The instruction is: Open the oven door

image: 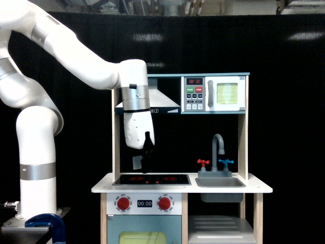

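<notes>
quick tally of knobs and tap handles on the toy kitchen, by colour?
Red knobs: 2
Red tap handle: 1
Blue tap handle: 1
Total: 4

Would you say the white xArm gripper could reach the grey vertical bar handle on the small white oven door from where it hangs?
Probably yes: the gripper hangs over the black stovetop, and only open space shows between it and the grey handle on the shut oven door.
</notes>
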`<control>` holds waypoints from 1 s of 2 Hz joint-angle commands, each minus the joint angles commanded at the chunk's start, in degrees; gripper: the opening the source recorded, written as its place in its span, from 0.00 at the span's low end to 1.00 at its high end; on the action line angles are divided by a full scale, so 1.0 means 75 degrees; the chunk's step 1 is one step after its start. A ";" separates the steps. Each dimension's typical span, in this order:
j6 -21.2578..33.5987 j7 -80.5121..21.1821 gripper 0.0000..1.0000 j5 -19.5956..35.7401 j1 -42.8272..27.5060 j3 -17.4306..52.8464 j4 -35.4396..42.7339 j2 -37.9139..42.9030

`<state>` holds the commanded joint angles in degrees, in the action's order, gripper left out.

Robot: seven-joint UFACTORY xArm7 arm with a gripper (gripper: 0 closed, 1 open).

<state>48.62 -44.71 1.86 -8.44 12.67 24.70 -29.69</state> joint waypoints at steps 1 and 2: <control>0.0728 -0.4356 1.00 0.2294 -0.1825 0.1432 0.2559 0.2229; 0.3832 -0.8994 1.00 0.5622 -0.1346 0.2387 0.5004 0.4660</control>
<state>77.36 -112.17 44.02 -18.54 30.57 62.23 5.26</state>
